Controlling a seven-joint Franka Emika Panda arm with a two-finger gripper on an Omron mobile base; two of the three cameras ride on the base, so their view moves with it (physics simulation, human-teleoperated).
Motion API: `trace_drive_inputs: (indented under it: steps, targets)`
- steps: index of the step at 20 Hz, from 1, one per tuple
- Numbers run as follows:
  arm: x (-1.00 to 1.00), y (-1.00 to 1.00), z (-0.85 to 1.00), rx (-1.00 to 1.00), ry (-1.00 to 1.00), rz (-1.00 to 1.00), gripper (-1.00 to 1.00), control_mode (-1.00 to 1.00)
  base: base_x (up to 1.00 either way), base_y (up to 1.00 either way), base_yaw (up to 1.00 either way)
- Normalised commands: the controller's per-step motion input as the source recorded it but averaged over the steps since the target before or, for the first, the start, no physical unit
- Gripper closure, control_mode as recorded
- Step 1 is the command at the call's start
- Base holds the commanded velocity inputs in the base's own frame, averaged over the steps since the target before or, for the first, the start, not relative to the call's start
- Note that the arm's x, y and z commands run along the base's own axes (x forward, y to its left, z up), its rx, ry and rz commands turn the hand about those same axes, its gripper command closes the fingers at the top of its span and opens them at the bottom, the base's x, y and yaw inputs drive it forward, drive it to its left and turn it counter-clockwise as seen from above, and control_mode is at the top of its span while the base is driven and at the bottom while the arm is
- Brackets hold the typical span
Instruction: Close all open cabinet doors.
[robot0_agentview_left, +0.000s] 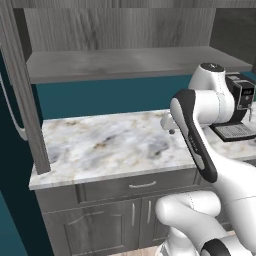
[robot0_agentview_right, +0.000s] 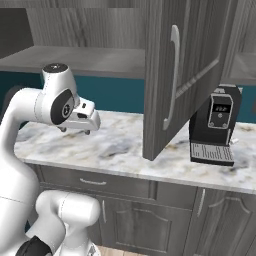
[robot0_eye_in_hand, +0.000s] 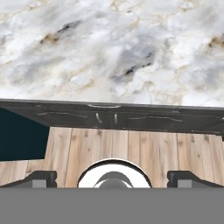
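Observation:
Two cabinet doors stand open over the marble counter. The left door (robot0_agentview_left: 27, 100) is edge-on at the left of the left base view, its silver handle (robot0_agentview_left: 14, 115) on the outer side. The right door (robot0_agentview_right: 185, 75) swings out toward the camera, with a vertical bar handle (robot0_agentview_right: 171, 75). Between them the cabinet shelf (robot0_agentview_left: 125, 62) lies bare. My gripper (robot0_agentview_right: 75, 131) hangs over the counter, left of the right door and about level with the lower end of its handle, pointing down. It is also seen as gripper (robot0_agentview_left: 169, 127) and gripper (robot0_eye_in_hand: 113, 179), and it is open with nothing between its fingertips (robot0_eye_in_hand: 39, 178).
A black coffee machine (robot0_agentview_right: 215, 130) stands on the marble counter (robot0_agentview_left: 110, 145) under and right of the right door. Below the counter edge run a drawer front (robot0_agentview_left: 142, 185) and base-cabinet doors (robot0_agentview_left: 132, 215). Wooden floor (robot0_eye_in_hand: 131, 148) lies in front.

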Motion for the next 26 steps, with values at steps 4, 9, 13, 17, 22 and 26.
trace_drive_inputs:
  steps: [4,9,13,17,22,26]
  targets:
    - [-0.07,0.00,0.00,0.00,0.00,0.00,-1.00,-1.00,0.00,0.00,0.00]
    - [-0.70,0.00,0.17,0.00,-0.07,-0.02,-1.00,-1.00,0.00,0.00,0.00]
    - [-0.76,-0.02,0.56,0.00,-0.09,-0.05,-1.00,-1.00,0.00,0.00,0.00]
    - [-0.81,0.00,0.69,-0.05,-0.25,-0.07,-1.00,-1.00,0.00,0.00,0.00]
    - [-0.62,0.00,0.59,-0.02,-0.25,-0.06,-1.00,-1.00,0.00,0.00,0.00]
    - [-0.82,-0.18,0.35,0.00,-0.12,-0.16,-1.00,-1.00,0.00,0.00,0.00]
